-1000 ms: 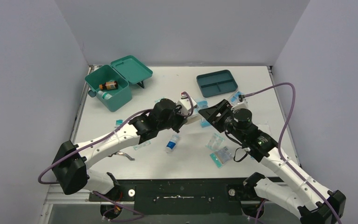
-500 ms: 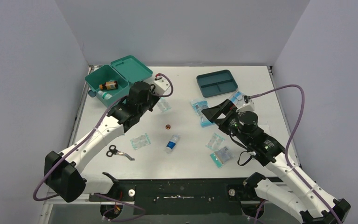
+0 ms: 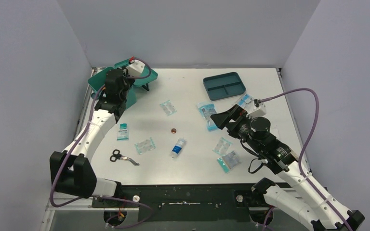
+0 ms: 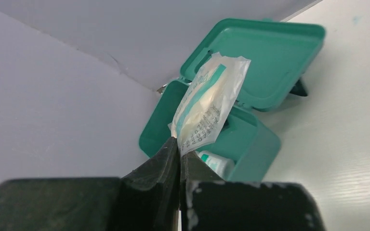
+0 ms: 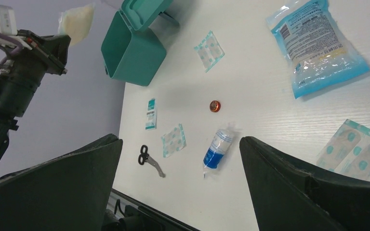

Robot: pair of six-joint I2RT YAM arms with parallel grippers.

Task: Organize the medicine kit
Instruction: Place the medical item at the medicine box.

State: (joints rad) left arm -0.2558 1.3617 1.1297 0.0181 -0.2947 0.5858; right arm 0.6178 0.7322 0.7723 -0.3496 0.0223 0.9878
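Medicine kit (image 3: 131, 95): upper left of frame, lid open. Left end effector (image 4: 179, 144): clamped on a sachet (image 4: 207, 103), carried from mid-surface (image 3: 188, 96) to above the kit; drop-in judged next. Right end effector (image 5: 180, 139): now spread wide, empty.

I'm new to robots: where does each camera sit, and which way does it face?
Top: above, behind the arms, looking down on the table; both show.
Left wrist: faces the green box; the shut left gripper pinches a packet.
Right wrist: looks across the table; the open right gripper frames it.
All share the green box.
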